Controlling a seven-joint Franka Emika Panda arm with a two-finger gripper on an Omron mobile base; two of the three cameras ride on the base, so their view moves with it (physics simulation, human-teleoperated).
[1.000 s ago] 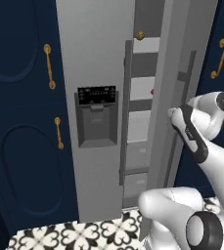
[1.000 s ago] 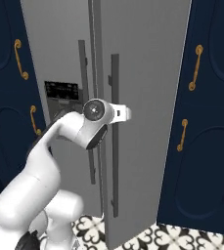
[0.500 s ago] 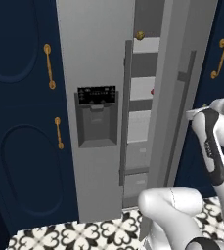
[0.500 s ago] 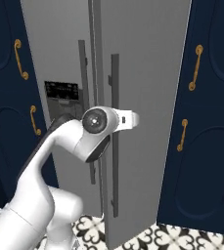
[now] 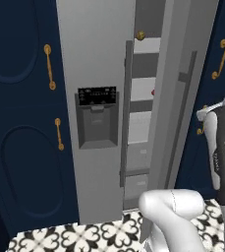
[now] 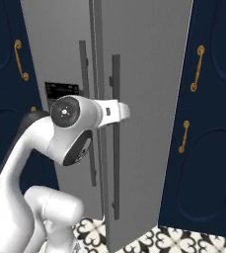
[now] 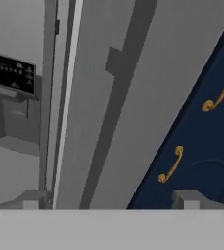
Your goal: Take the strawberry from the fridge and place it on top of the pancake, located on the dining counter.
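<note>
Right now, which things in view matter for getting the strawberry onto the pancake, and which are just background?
For the job:
- fridge, right door ajar
- strawberry, a small red spot on a shelf inside the gap
- gripper, open, holding nothing

Just there:
- navy cabinets with brass handles
- patterned floor tiles

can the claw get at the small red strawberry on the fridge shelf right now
Probably not yet. The tiny dark-red strawberry sits behind a narrow gap: the tall grey fridge's right door is only partly open, and the open claw faces that door's outer side.
</note>
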